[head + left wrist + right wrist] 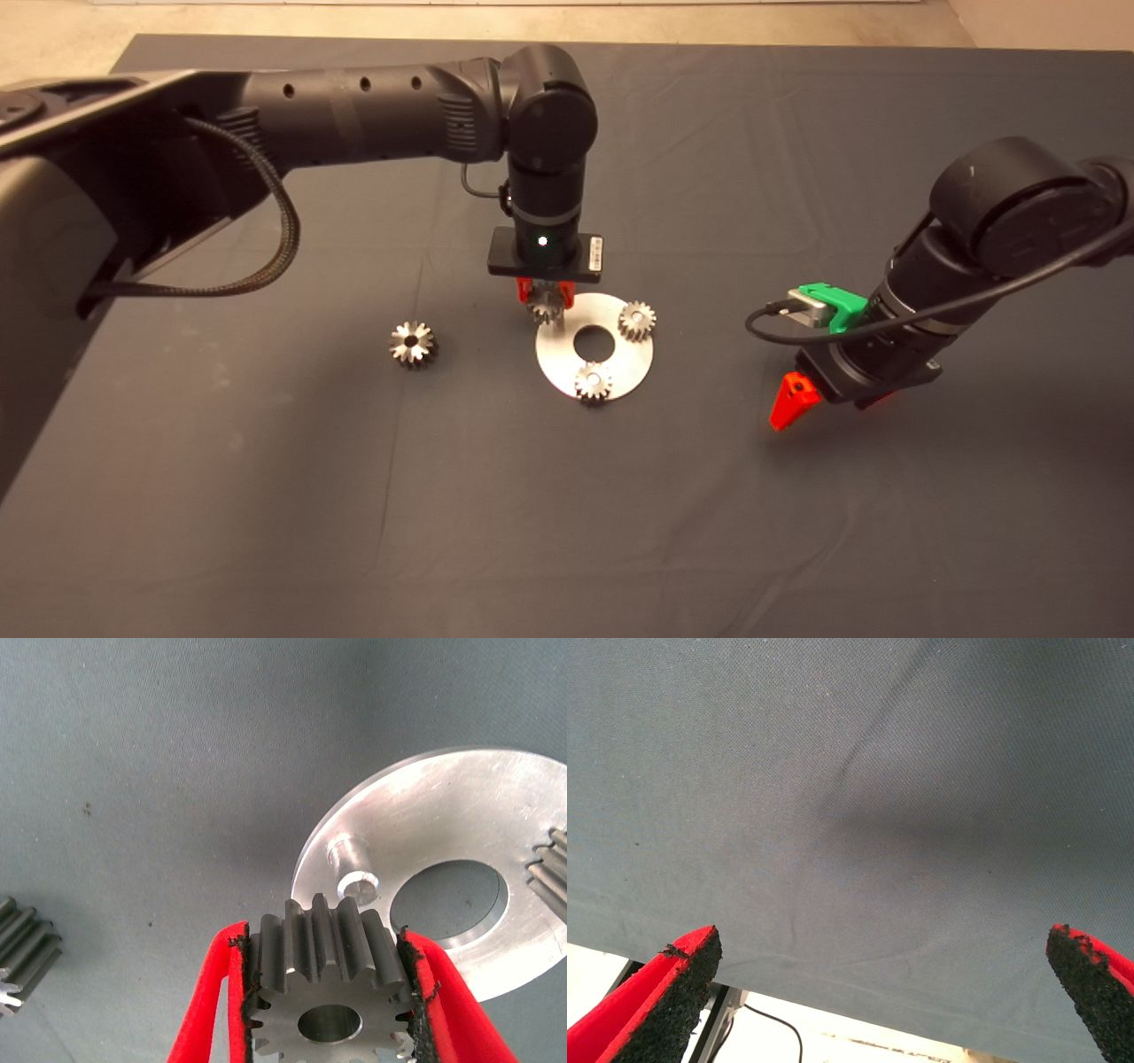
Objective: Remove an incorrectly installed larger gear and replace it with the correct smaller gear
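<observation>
My left gripper is shut on the smaller gear, a dull grey gear with coarse teeth, and holds it just above a bare peg on the round metal plate. Two matching small gears sit on the plate. The larger gear, dark grey with chunky teeth, lies on the mat left of the plate; its edge shows in the left wrist view. My right gripper hovers open and empty over the mat at the right.
The plate has a large round centre hole. The right wrist view shows bare mat and the mat's edge with a cable on the floor beyond.
</observation>
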